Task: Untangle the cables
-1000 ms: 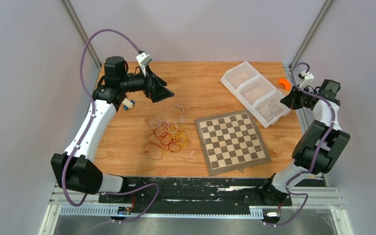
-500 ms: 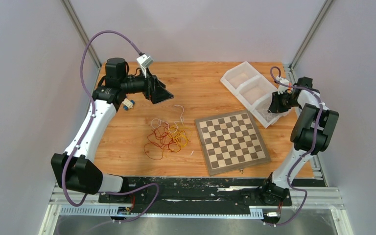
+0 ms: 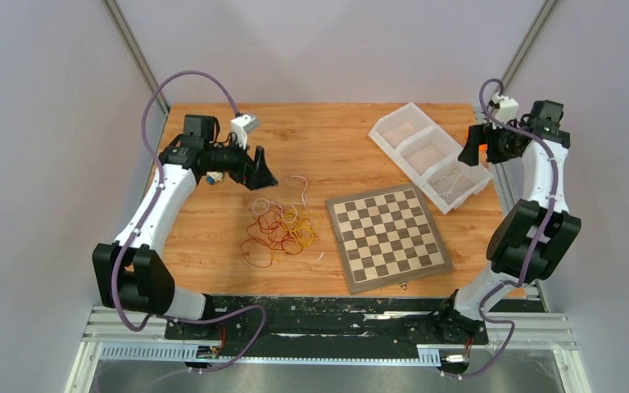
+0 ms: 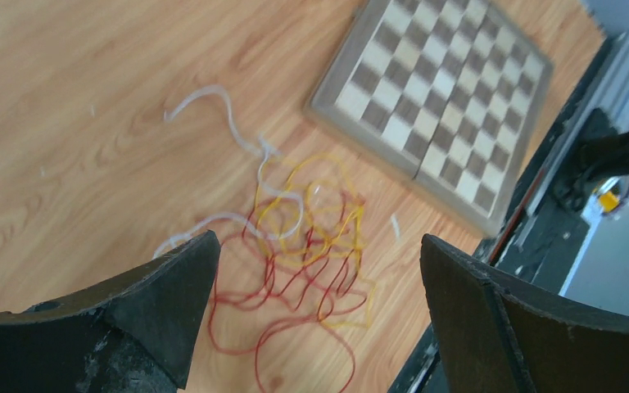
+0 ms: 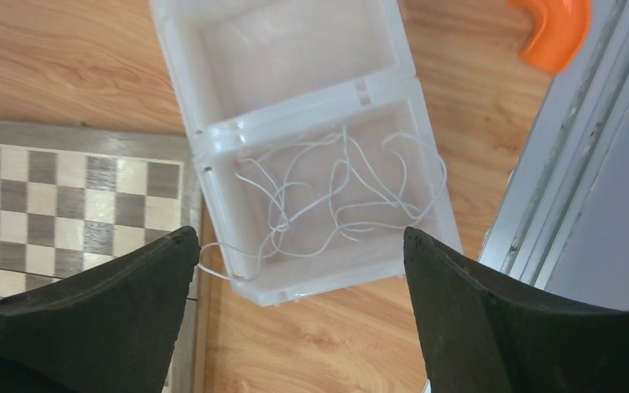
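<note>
**Now: right jaws apart over the tray, white wires loose inside**

Since half a second ago, the right gripper (image 5: 299, 237) has barely moved, still at the tray (image 3: 386, 133). Its jaws, shut then, stand wide apart and hold nothing. The left gripper (image 4: 319, 246) has dropped lower and closer to the tangle, jaws spread wide as before, also holding nothing.

Wooden table (image 3: 336, 131), plain grey walls, metal posts at the far corners. Chessboard (image 3: 389, 237) lies flat right of centre, just beside the tray's near end. An orange piece (image 5: 553, 29) sits by the right rail.

Cables in two lots:
- red, yellow-orange and white wires (image 4: 311, 254) in a tangle on the bare wood left of the chessboard
- loose white wires (image 5: 336, 201) in the tray's end compartment nearest the chessboard, one end hanging over the wall

Left arm reaches forward, gripper angled down at the tangle, above it. Right arm folded upright, wrist angled down at the tray.
</note>
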